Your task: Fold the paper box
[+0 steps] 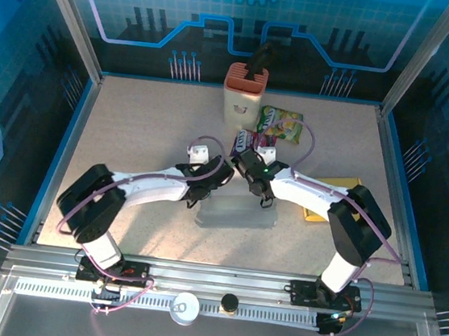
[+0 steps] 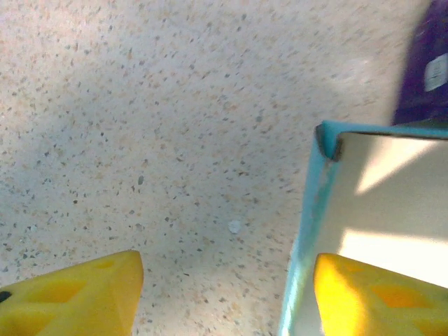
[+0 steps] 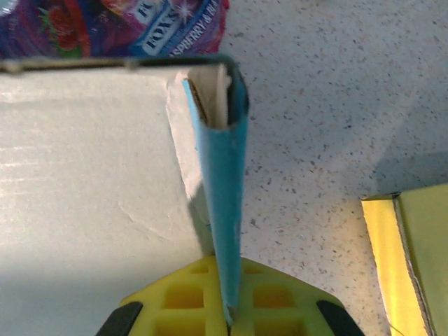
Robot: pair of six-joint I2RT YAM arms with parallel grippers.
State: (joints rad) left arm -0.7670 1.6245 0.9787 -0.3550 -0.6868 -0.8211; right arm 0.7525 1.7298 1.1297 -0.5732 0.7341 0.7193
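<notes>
Top view: fingertips of left gripper [image 1: 217,179] and right gripper [image 1: 259,193] masked by their own wrist housings. Far edge of paper box [image 1: 233,216] covered where both meet it. Yellow carton [image 1: 338,185] at right partly under the right arm. Left wrist view: paper box [image 2: 392,203] cut off by right and lower frame edges, with one corner in full view. Purple packet [image 2: 423,70] at upper right blurred, lettering unreadable. Right wrist view: right gripper [image 3: 227,311] cropped by the lower edge, purple packet [image 3: 112,24] by the upper edge, yellow carton [image 3: 413,259] at lower right. Paper box at centre of the speckled table [image 1: 132,125], just below the two grippers in the top view. Long axis roughly left to right, open face up, pale interior showing. Blue side wall upright in the right wrist view, running from bottom centre toward the top, folded double at its upper end. Left gripper [image 2: 227,273] with yellow fingers [image 2: 77,294] spread apart, straddling the blue wall near the corner without pinching it. Right gripper clamped tight on the blue wall, pads against both faces.
</notes>
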